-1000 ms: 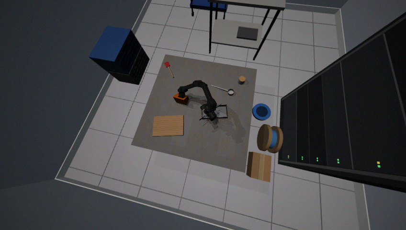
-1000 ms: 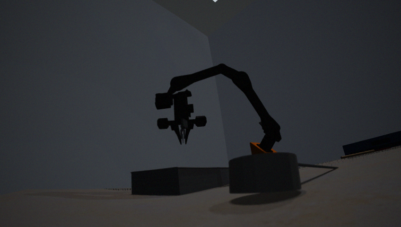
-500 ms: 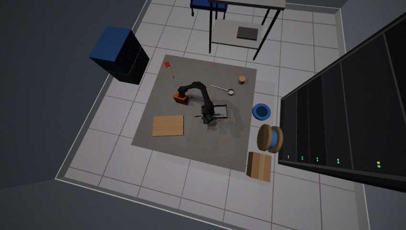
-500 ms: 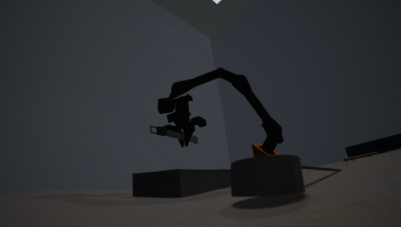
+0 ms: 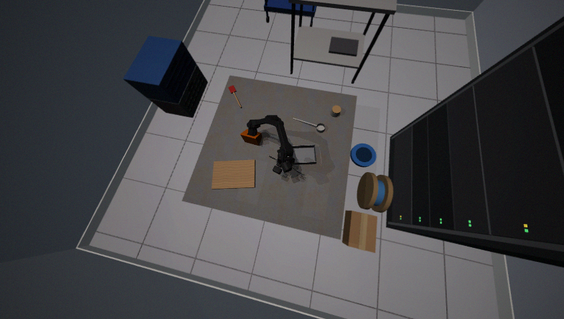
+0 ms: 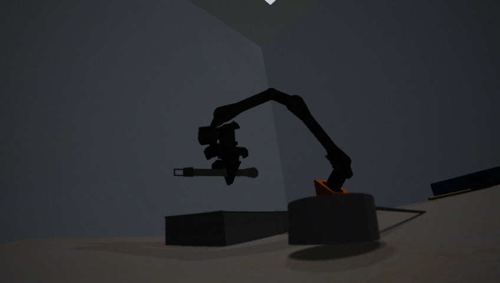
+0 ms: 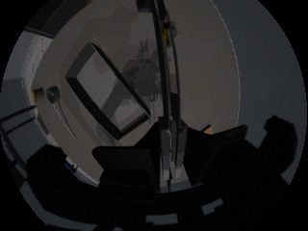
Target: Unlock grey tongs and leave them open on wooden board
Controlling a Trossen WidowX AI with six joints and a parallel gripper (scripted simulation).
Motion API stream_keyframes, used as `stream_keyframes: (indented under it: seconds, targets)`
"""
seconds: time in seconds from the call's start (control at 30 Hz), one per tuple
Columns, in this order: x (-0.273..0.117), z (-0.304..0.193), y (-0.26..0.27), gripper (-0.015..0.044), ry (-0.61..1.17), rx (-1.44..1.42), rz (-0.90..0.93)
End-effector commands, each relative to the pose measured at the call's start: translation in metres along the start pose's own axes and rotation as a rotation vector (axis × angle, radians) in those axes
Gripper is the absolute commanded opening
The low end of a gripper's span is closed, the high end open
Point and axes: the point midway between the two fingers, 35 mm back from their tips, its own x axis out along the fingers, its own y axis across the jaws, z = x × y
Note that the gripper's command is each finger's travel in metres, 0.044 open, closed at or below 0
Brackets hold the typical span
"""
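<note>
My gripper [image 6: 229, 178] [image 7: 164, 123] is shut on the grey tongs [image 6: 212, 172] [image 7: 164, 67], high above the mat. The tongs lie about level, crosswise in the fingers. In the exterior view their scalloped tips point right and the dark hinge end with its square loop points left. In the wrist view the two arms run close together, with a yellow piece near the hinge. The roasting tin [image 5: 315, 155] [image 6: 196, 229] stands below, partly hidden by the arm in the top view. The wooden board [image 5: 233, 174] lies left of the gripper there.
An orange arm base [image 5: 251, 137] stands behind the board. A round-headed utensil [image 5: 320, 127] [image 6: 333, 220] and a cylinder [image 5: 336, 111] stand beyond the tin. A red-headed spatula [image 5: 232, 89] lies at the back left. A blue round container [image 5: 363, 155] and a cable spool [image 5: 367, 190] are at the right.
</note>
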Motion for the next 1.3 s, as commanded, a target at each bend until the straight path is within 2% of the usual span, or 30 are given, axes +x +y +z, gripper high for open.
stream_keyframes:
  seconds: [0.0,1.27]
  targets:
    - [-0.004,-0.003,-0.010,-0.0150,-0.012,0.161,-0.008]
    - [-0.003,-0.043,-0.078,-0.0150,-0.014,1.633,0.000]
